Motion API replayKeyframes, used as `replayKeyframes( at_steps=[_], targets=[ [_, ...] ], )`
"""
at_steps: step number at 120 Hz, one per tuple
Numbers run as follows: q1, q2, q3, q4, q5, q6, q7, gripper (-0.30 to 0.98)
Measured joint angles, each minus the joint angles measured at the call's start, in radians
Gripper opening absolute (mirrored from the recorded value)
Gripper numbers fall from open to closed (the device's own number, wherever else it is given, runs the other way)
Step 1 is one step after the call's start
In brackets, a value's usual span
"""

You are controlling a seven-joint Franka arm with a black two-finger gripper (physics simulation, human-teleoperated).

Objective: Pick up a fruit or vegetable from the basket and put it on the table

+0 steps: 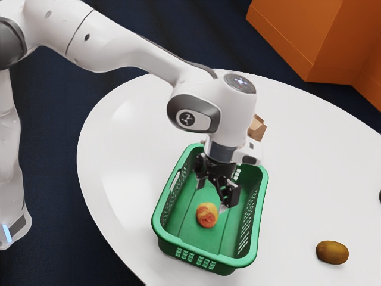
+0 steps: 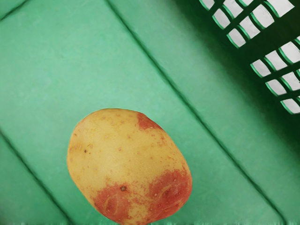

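My gripper (image 1: 212,196) is inside the green basket (image 1: 159,233), pointing down with its two fingers spread apart and nothing held between them. A yellow and red potato (image 1: 207,215) lies on the basket floor, close to the fingertips in the exterior view. The wrist view has the potato (image 2: 129,164) under my hand, resting on the green basket floor (image 2: 70,61). Whether a finger touches it I cannot tell.
Tall perforated basket walls surround the hand. On the white table (image 1: 119,179), a brown kiwi-like fruit (image 1: 332,252) lies toward the exterior view's right, and a tan object (image 1: 257,128) stands behind the hand, partly hidden.
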Motion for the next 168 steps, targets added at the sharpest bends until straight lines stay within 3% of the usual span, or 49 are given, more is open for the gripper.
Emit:
replayKeyframes(
  at_steps=[39,168],
  targets=[
    [-0.054,0.001,0.004,-0.054,-0.002,0.040,-0.002,0.69],
    [-0.017,0.087,0.043,-0.054,0.003,0.080,0.029,0.69]
  ],
)
